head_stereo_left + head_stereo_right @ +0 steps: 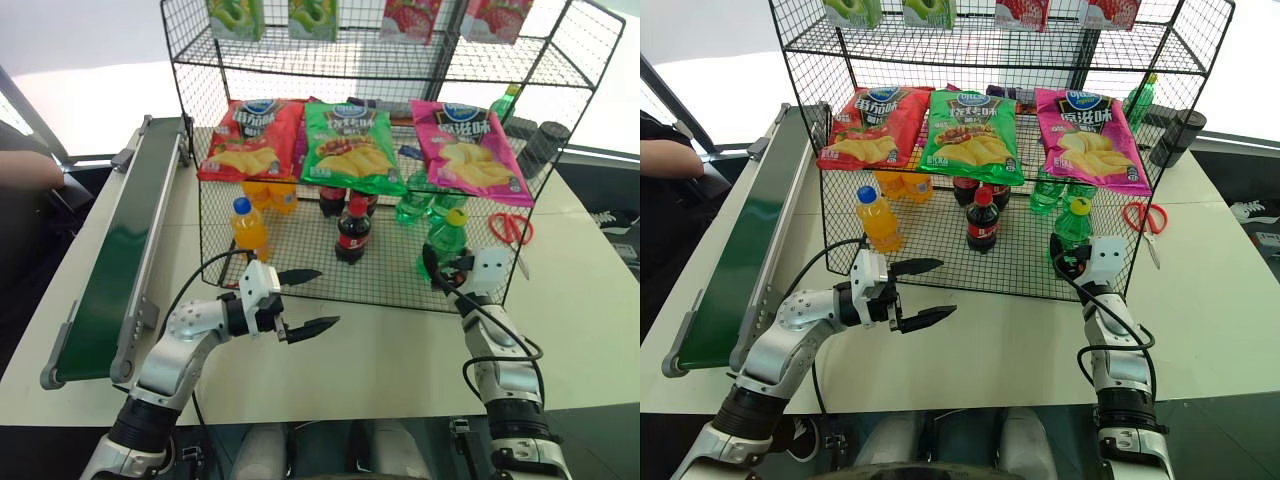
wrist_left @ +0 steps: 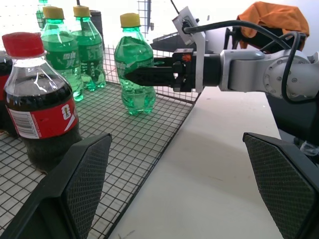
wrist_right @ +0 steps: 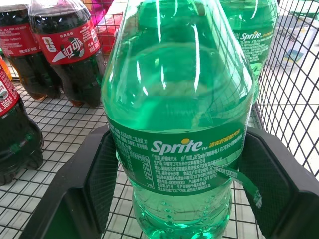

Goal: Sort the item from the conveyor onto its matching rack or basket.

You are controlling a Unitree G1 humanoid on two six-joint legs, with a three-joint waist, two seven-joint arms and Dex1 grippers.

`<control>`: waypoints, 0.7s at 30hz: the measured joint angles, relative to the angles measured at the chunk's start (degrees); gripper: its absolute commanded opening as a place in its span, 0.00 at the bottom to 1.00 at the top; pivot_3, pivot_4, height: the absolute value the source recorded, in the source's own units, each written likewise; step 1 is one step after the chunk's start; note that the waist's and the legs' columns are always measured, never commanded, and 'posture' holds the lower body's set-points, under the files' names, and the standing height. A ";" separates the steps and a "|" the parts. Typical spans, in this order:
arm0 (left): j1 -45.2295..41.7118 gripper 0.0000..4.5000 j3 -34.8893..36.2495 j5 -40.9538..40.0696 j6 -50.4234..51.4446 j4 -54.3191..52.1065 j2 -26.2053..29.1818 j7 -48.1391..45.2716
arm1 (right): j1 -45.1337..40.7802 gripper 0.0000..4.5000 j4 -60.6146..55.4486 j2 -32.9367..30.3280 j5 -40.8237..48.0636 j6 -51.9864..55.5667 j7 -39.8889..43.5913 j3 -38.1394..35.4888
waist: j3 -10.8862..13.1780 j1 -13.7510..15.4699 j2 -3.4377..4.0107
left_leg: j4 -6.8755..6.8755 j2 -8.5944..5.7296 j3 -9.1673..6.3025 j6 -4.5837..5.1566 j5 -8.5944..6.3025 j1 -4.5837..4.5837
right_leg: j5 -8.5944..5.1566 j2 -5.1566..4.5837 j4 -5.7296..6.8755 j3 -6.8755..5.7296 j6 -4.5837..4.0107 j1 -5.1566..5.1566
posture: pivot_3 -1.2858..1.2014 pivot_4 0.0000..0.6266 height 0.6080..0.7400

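The item, a green bottle [image 1: 447,240] with a yellow cap, stands upright on the mesh floor of the rack's bottom basket [image 1: 390,262], near its front right corner. My right gripper [image 1: 450,268] is opening around it at label height, one pad [image 3: 102,169] at each side. Two more green bottles [image 2: 75,50] stand behind it. My left gripper [image 1: 325,297] hangs open and empty over the table in front of the basket, pointing toward the right arm. The conveyor [image 1: 110,270] runs along the table's left side with nothing on its belt.
In the basket, an orange-drink bottle [image 1: 249,228] stands at the left and cola bottles [image 1: 352,232] in the middle. Chip bags [image 1: 350,145] lie on the shelf above. Red scissors [image 1: 511,228] and black canisters [image 1: 545,140] sit right of the rack. A person's arm [image 1: 25,170] shows at far left.
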 measured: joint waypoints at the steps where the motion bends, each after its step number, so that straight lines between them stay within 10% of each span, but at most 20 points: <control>1: 0.00 1.00 0.00 -0.01 0.02 0.00 0.01 0.00 | -0.10 0.98 0.00 0.01 0.13 -0.41 0.09 0.00 | 0.00 0.00 0.00 | 0.00 0.00 0.00 0.00 0.00 0.01 | 0.00 0.00 0.00 0.00 0.00 0.00 | 0.52 0.24 0.88; 21: -0.36 1.00 0.14 -0.64 2.54 -0.59 0.00 0.85 | 14.57 0.98 -22.81 -3.00 -2.90 3.13 -0.06 1.06 | -0.05 0.11 0.05 | 0.00 0.00 -0.02 0.01 0.00 0.02 | 0.00 0.00 0.00 0.02 0.00 0.03 | 0.52 0.24 0.88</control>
